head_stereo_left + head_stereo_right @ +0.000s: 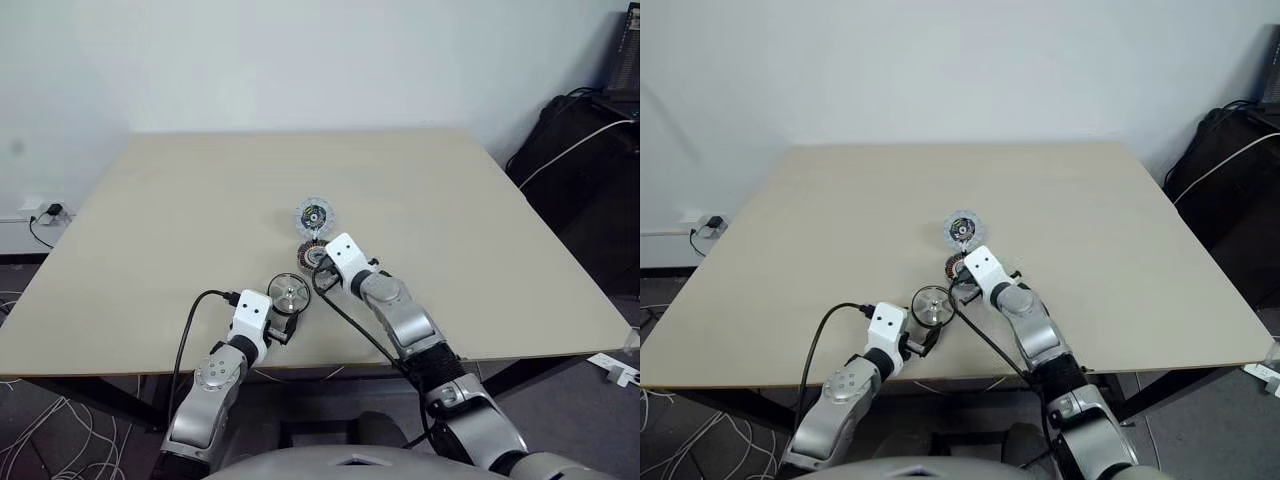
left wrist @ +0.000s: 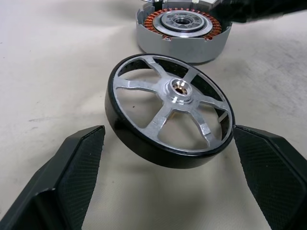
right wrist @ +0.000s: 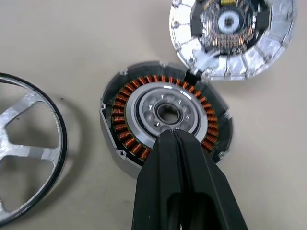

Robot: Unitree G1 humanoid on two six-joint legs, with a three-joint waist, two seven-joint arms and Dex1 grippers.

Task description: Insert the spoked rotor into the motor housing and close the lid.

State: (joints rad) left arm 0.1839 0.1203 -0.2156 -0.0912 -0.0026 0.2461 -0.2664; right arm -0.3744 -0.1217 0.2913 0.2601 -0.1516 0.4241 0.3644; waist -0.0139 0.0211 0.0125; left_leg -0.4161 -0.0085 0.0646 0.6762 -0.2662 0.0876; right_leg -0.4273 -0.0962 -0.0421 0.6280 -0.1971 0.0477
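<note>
The spoked rotor (image 2: 168, 108), dark-rimmed with silver spokes, hangs tilted just above the table (image 1: 150, 230). My left gripper (image 1: 288, 300) is closed across its rim, one finger on each side. Just beyond it sits the motor housing (image 3: 122, 115), a grey shell with copper coils and a silvery centre, open side up. My right gripper (image 3: 173, 134) is shut, and its tips hover over the housing's centre. The lid (image 1: 313, 216) lies on the far side of the housing with its inner face up, and its edge touches the housing.
The three parts cluster near the middle of the table's front half, with bare tabletop around them. Black cables (image 1: 190, 320) loop from both wrists over the front edge. Dark bags (image 1: 590, 170) stand on the floor to the right, and a wall socket (image 1: 40, 212) is at the left.
</note>
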